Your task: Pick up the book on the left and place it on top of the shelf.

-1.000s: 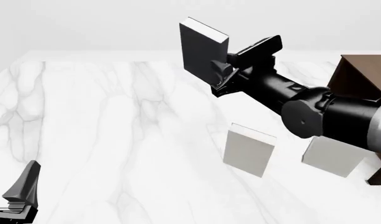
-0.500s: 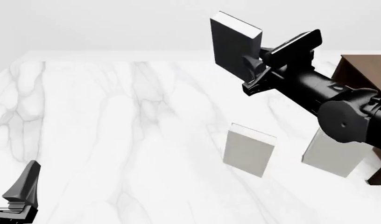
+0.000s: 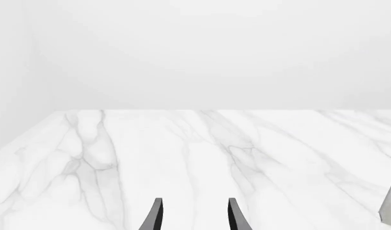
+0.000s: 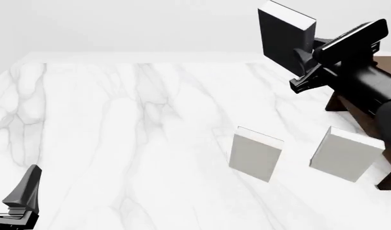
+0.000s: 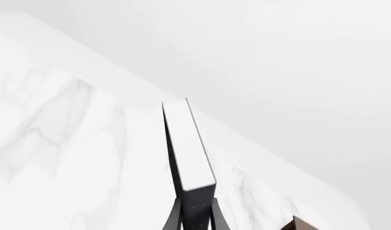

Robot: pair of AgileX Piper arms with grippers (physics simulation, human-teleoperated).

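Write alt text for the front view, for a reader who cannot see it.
The right gripper holds the dark book upright in the air, near the brown shelf at the right edge. Two light grey books stand on the marble table; the left gripper rests low at the left.
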